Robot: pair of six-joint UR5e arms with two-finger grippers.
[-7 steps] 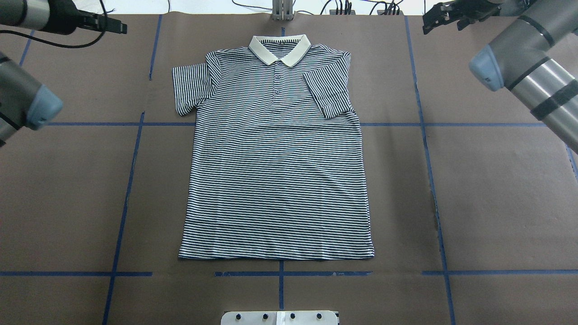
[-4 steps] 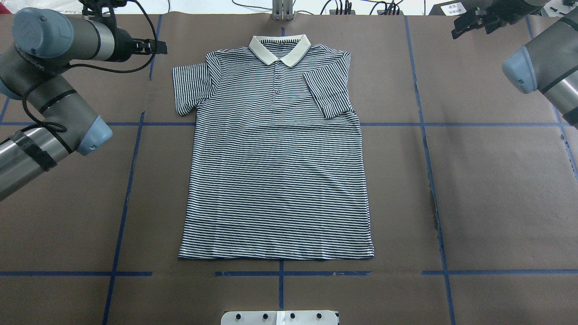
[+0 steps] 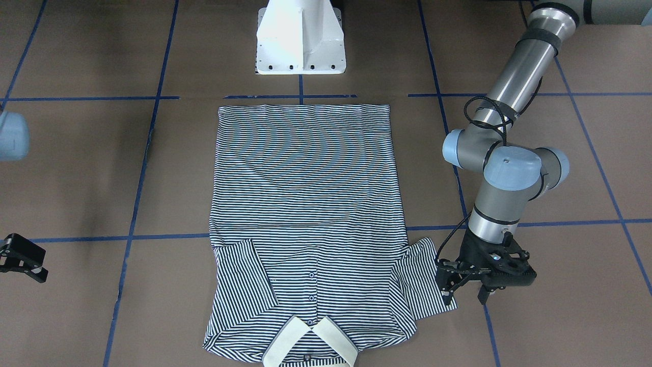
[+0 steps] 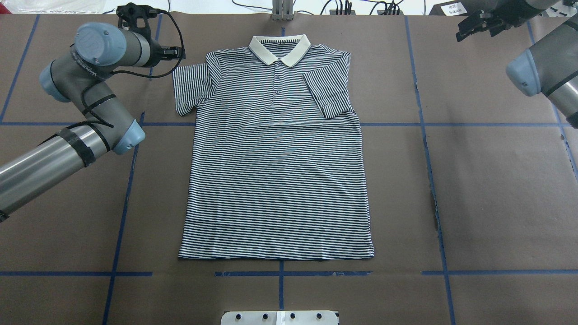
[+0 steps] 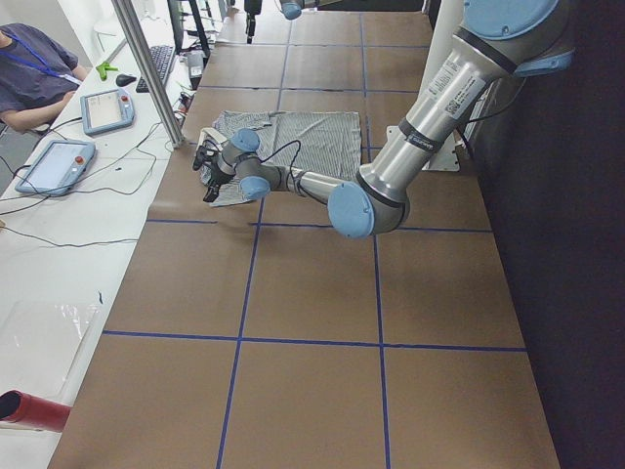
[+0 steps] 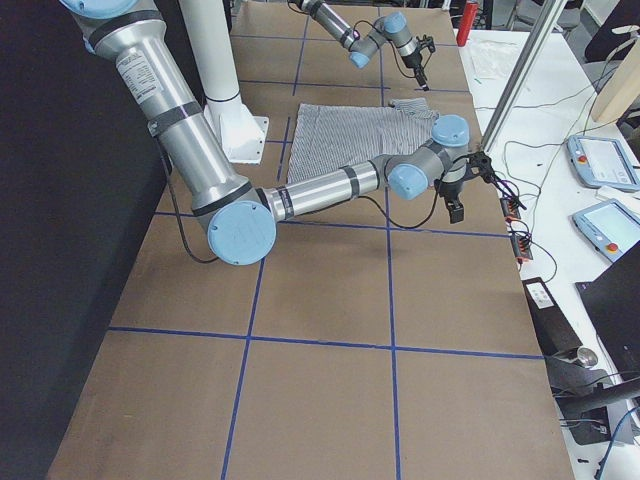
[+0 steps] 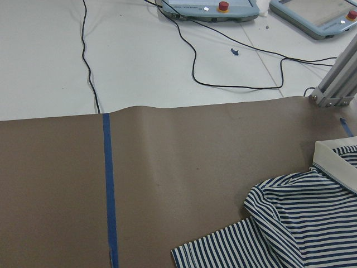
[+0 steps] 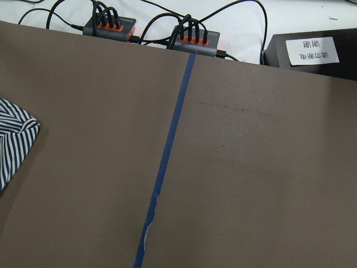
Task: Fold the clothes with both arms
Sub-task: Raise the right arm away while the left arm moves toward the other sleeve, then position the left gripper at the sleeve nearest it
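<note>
My right hand is cut off at the edge of the front view and small from above, so I cannot tell how far it is parted. My left hand hangs with its fingers apart, gripping nothing, just beside the spread sleeve. The shirt lies flat mid-worktop. It has thin navy-and-white stripes and a plain cream collar, with the other sleeve folded onto the chest. Blue tape crosses the matte brown surface.
</note>
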